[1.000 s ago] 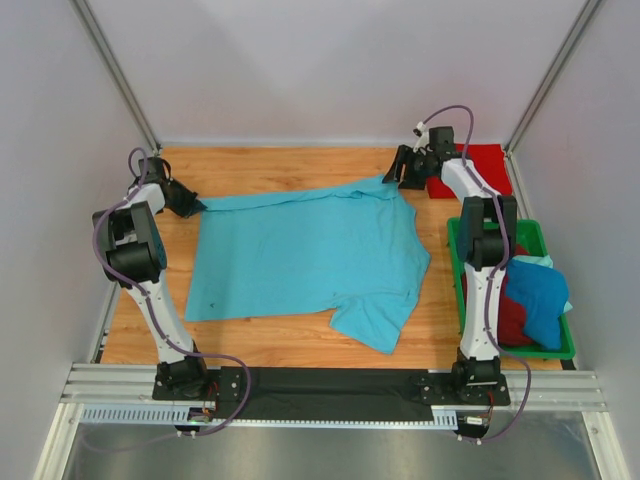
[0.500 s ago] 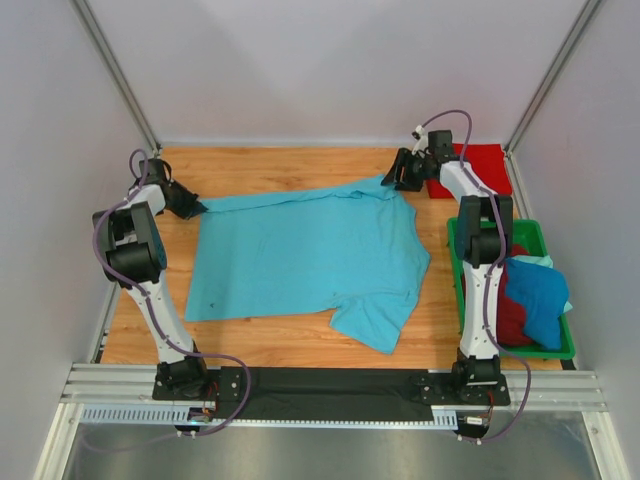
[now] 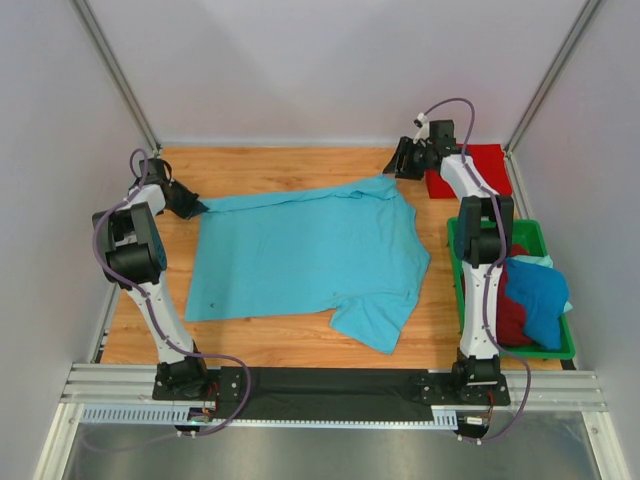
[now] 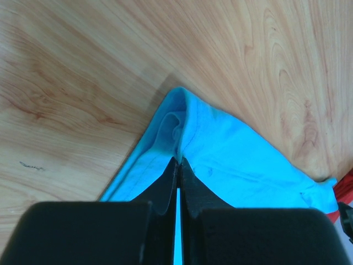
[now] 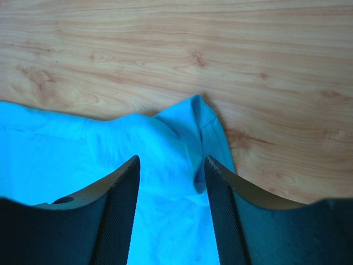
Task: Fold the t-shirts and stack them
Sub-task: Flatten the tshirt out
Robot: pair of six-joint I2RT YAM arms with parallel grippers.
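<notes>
The top external view looks down from above and behind the left arm [image 3: 135, 250] and right arm [image 3: 485, 240], facing away from their bases, far enough back to take in the whole wooden table [image 3: 280, 342] and the green tray [image 3: 520, 353]. The left wrist view sits just behind the left gripper [image 4: 177, 161] and looks past it, very near, onto one corner of the turquoise t-shirt [image 4: 237, 154] and bare wood. The right wrist view looks past the right gripper [image 5: 172, 161], equally near, at another corner of the same shirt. All three views share that shirt and the tabletop; the two wrist views cover its far left and far right corners as seen from overhead
</notes>
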